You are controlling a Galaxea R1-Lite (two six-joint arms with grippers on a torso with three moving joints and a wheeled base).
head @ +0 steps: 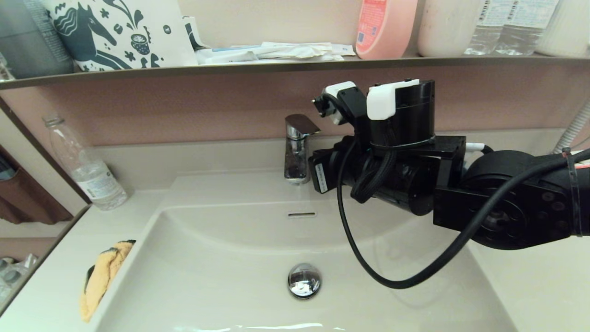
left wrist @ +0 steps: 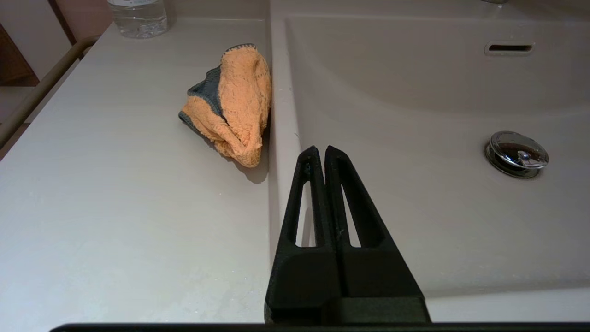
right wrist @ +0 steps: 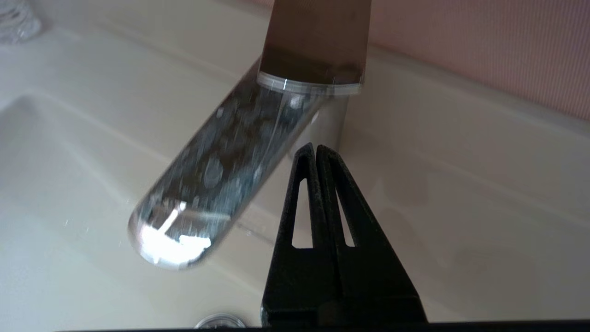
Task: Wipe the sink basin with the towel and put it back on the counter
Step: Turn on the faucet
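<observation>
The orange-yellow towel (head: pixel 103 276) (left wrist: pixel 233 106) lies crumpled on the beige counter (head: pixel 55 286) (left wrist: pixel 115 207), against the left rim of the sink basin (head: pixel 230 258) (left wrist: pixel 415 115). The basin holds only its chrome drain stopper (head: pixel 304 280) (left wrist: pixel 516 153) and overflow slot (head: pixel 301 214). My left gripper (left wrist: pixel 321 150) is shut and empty, hovering over the basin's left rim a short way in front of the towel; that arm is out of the head view. My right gripper (right wrist: pixel 315 147) is shut and empty too, its tips close beside the chrome faucet (right wrist: pixel 221 175) (head: pixel 297 147).
The right arm (head: pixel 484 203) and its looping black cable (head: pixel 368 258) reach over the basin's back right. A clear plastic bottle (head: pixel 87 170) stands at the counter's back left. The brown shelf (head: pixel 295 65) above carries papers, a pink bottle (head: pixel 382 27) and other bottles.
</observation>
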